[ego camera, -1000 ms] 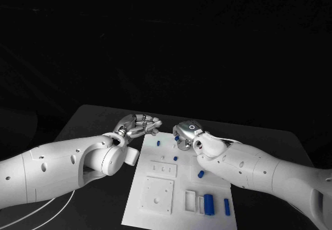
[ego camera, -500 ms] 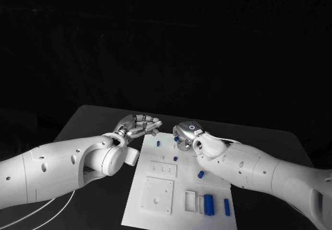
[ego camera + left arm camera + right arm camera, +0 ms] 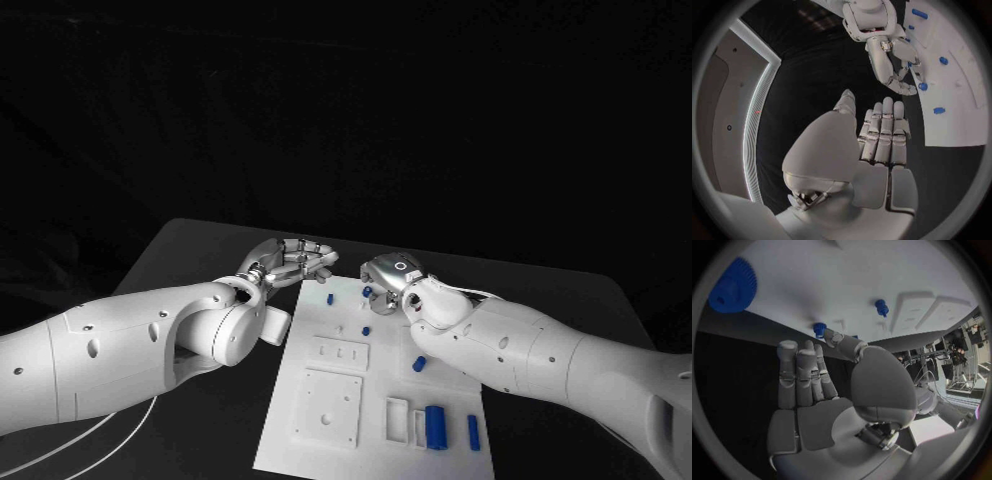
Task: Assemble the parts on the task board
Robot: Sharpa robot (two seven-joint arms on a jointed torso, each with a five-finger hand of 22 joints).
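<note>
Stillness since a second ago: both arms hover at the far end of the task board point(image 3: 329, 400), so I count no progress. Left robot hand point(image 3: 291, 262) and right robot hand point(image 3: 389, 277) hold nothing, fingers partly curled (blue parts point(image 3: 434, 427) untouched). No writing legible.

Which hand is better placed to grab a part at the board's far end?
Right, probably. The right hand hangs over the board by a blue part; the left hand sits off its far corner, fingers curled.
</note>
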